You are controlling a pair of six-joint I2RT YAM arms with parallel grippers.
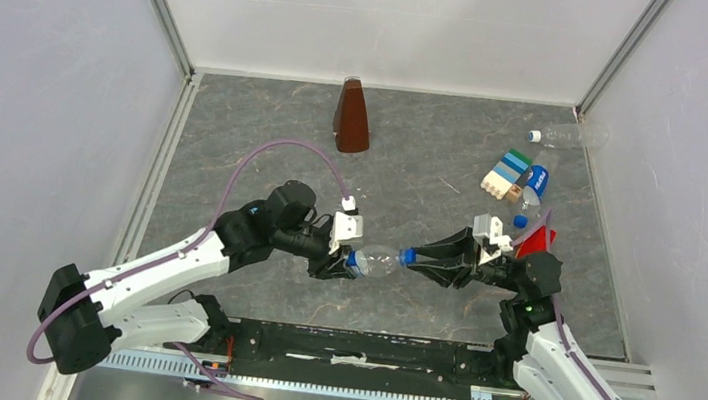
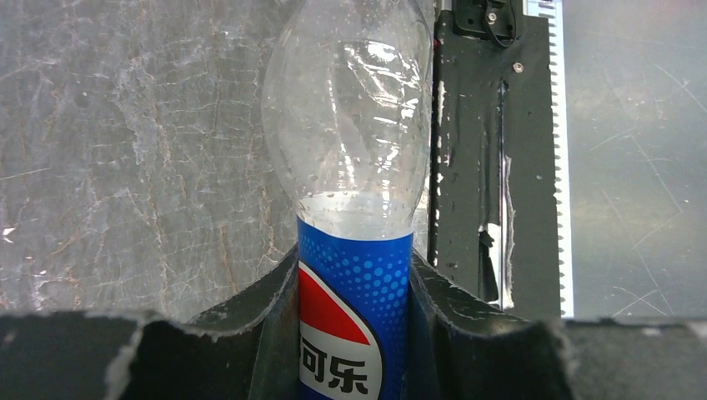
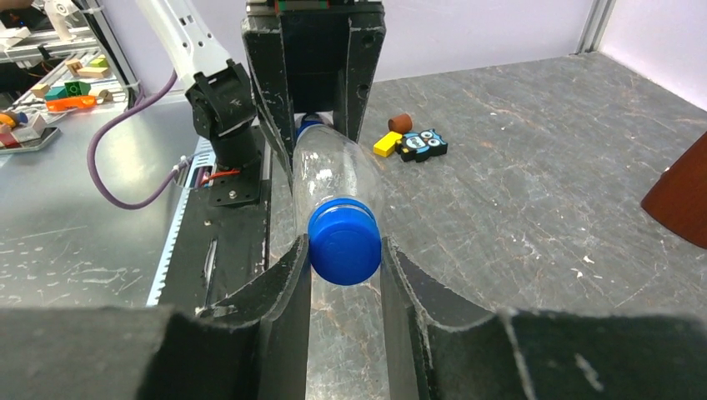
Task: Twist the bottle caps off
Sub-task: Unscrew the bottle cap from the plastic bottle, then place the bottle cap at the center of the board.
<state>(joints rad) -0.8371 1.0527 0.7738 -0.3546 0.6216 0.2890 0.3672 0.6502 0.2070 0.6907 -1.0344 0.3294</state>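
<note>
Overhead looks down; wrist views closely share one bottle (image 2: pixel 350 150).

The counter (image 1: pixel 414 167) has a grey, marbled stone-pattern surface. White panel walls (image 1: pixel 42 74) enclose three sides, joined by aluminium corner posts (image 1: pixel 161 7). Lighting is even.

Dark 可乐 characters, on blue label (image 2: pixel 354 321) of bottle (image 2: pixel 350 125)
</note>
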